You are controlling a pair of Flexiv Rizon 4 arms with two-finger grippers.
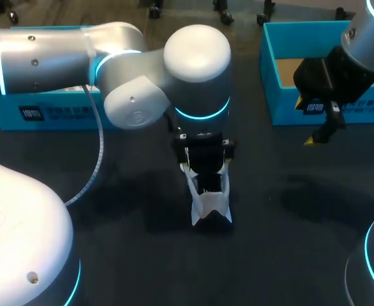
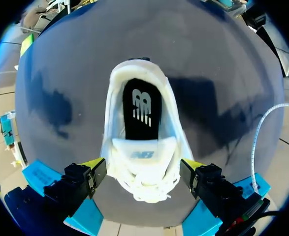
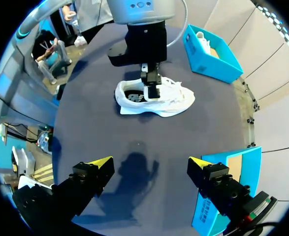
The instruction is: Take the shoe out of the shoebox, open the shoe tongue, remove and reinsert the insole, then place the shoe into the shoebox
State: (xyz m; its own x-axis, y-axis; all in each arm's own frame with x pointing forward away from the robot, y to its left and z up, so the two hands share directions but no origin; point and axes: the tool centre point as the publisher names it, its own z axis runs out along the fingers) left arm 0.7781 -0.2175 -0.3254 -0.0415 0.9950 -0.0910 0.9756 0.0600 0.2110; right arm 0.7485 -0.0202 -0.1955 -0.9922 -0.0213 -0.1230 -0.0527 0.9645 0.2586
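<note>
White shoe [image 1: 209, 205] upright on the dark table [image 1: 288, 223], frame centre. Left gripper [image 2: 143, 169] directly above it, fingers apart astride the laces, seemingly without contact. Right gripper [image 3: 149, 166], fingers apart and holding nothing, upper right before the blue shoebox [image 1: 267, 70].

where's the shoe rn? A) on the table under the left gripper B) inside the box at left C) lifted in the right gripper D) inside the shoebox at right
A: the white shoe sits on the table directly below the left gripper; the right gripper is open and empty.
</note>
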